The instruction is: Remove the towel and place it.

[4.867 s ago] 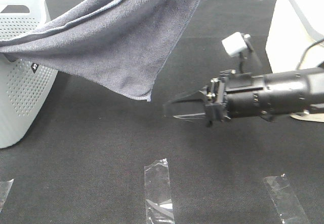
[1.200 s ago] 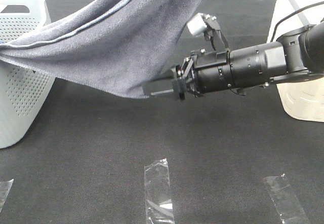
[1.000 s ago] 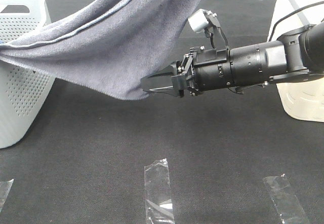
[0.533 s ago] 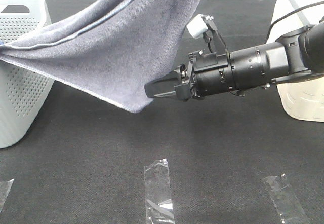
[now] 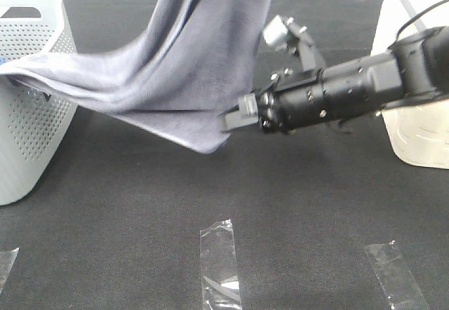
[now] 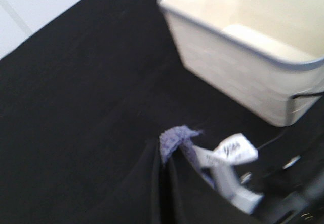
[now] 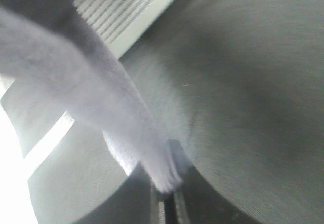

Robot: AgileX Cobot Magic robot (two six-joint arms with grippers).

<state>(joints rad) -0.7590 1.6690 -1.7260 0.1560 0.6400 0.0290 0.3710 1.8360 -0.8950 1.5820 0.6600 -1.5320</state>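
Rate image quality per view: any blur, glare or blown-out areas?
Exterior high: mostly sharp, slight motion smear on the right gripper at the towel edge; the tape strip glints. Left wrist: soft throughout, cream basket nearly washed out inside. Right wrist: heavily blurred, towel too close to focus, with a blown-out white patch beside it.

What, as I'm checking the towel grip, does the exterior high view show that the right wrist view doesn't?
Only exterior high: the white bin, the right arm, and the towel as a whole, hanging from above the frame and draping onto the basket.
Only right wrist: a close look at the towel's end pinched between the fingers.
Both: the towel, the black table and the right gripper shut on the towel's lower edge. A blurred pale slatted surface in the wrist view may be the basket.
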